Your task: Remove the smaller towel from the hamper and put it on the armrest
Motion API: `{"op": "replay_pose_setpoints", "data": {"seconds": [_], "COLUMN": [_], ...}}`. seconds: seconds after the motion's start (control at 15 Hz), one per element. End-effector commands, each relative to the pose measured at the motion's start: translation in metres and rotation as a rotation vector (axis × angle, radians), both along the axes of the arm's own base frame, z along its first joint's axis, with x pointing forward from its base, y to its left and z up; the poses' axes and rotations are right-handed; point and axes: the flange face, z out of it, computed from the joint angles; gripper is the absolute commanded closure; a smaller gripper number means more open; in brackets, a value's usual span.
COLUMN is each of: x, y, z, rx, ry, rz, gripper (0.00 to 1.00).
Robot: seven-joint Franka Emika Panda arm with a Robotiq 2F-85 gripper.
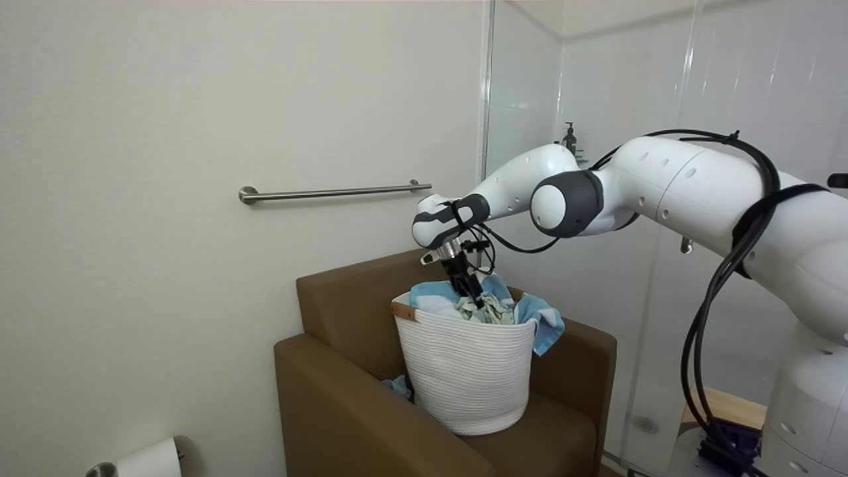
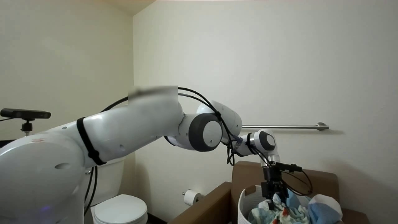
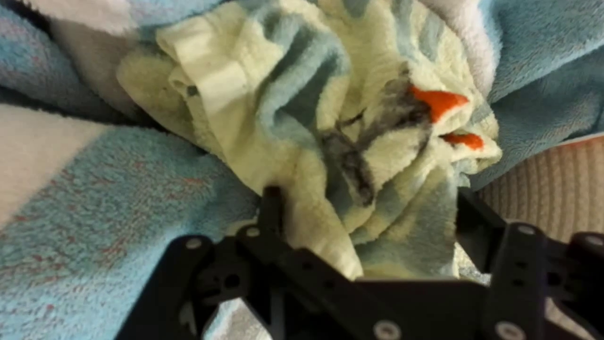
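The smaller towel, pale yellow-green with grey and orange patches, lies crumpled on top in the white hamper (image 1: 470, 377); the towel shows in both exterior views (image 1: 490, 313) (image 2: 264, 214) and the wrist view (image 3: 302, 85). A larger blue-and-white towel (image 1: 434, 293) lies around it and hangs over the rim; it also fills the wrist view's left (image 3: 94, 208). My gripper (image 3: 368, 203) points down into the hamper with fingers wide apart, one on each side of a towel fold; fingertip contact is unclear. The brown armchair has an armrest (image 1: 371, 397), also seen in an exterior view (image 2: 202, 207).
The hamper stands on the chair seat (image 1: 550, 430), with the chair's far armrest (image 1: 589, 344) beside it. A blue cloth (image 1: 397, 386) lies between hamper and near armrest. A metal towel bar (image 1: 331, 193) is on the wall behind. A paper roll (image 2: 192, 197) is beyond the armrest.
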Motion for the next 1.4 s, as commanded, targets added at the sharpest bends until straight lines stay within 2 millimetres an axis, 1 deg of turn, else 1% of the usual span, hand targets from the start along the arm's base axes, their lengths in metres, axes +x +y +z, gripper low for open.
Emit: {"op": "replay_pose_setpoints", "data": {"seconds": [0.0,0.27,0.47,0.53,0.6,0.67,0.73,0.8,0.87,0.93,1.0,1.13,1.33], "x": [0.002,0.000,-0.001,0.000,0.000,0.001,0.003,0.005,0.008,0.013,0.018,0.026,0.036], "y": [-0.002,-0.001,0.009,0.015,0.020,0.024,0.030,0.034,0.036,0.066,0.078,0.112,0.173], "z": [-0.001,-0.007,-0.014,-0.016,-0.016,-0.014,-0.008,-0.006,-0.005,0.001,0.012,0.029,0.063], "rx": [0.016,0.003,-0.009,-0.009,-0.012,-0.020,-0.034,-0.048,-0.066,-0.090,-0.098,-0.099,-0.118], "ry": [0.003,0.027,0.045,0.054,0.059,0.067,0.064,0.061,0.047,0.042,0.014,-0.027,-0.084], "rz": [0.016,0.027,0.014,0.011,-0.001,0.000,-0.003,0.001,-0.007,-0.016,-0.034,-0.075,-0.076], "gripper": [0.40,0.66,0.86,0.90,0.93,0.93,0.90,0.90,0.92,0.90,0.90,0.90,0.91]}}
